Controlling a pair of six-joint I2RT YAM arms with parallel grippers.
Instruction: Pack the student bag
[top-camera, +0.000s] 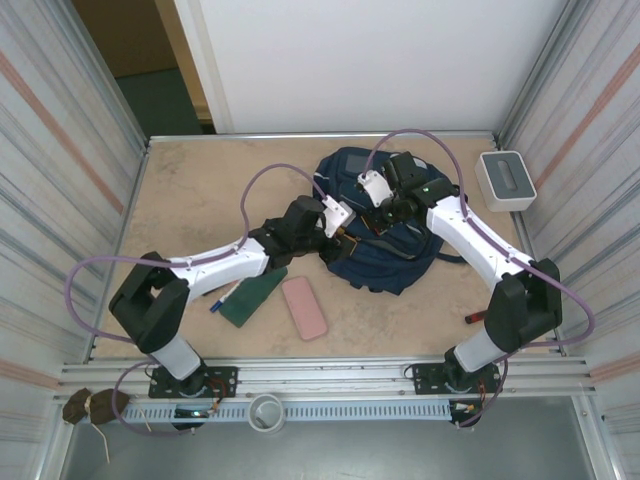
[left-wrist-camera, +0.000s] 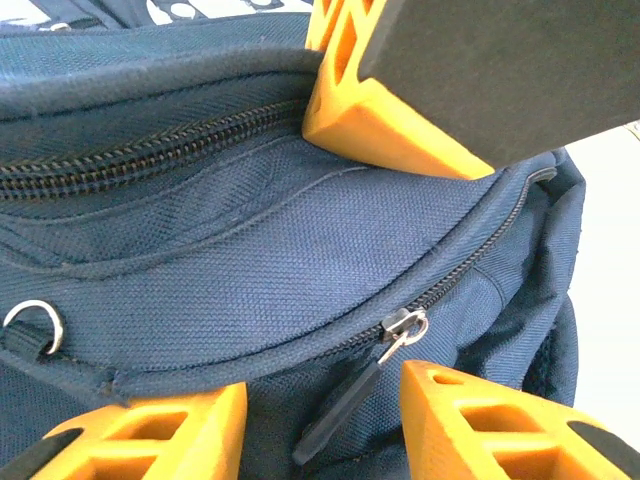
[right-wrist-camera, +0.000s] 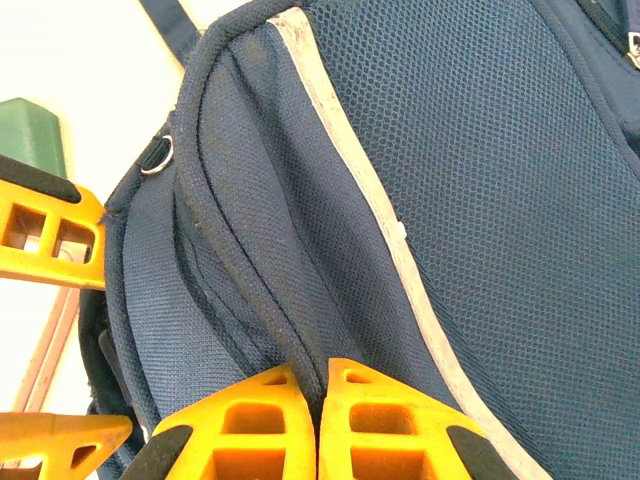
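The student bag is navy blue and lies in the middle of the table. My left gripper is at its left side. In the left wrist view the left gripper is open, its orange fingers either side of the black zipper pull of a front pocket without touching it. My right gripper is over the bag's middle. In the right wrist view the right gripper is shut on a piped fold of the student bag. One of its fingers presses the bag above the pocket.
On the table in front of the bag lie a dark green pouch, a pink case and a blue pen. A white-grey box stands at the back right. A small red item lies by the right arm's base.
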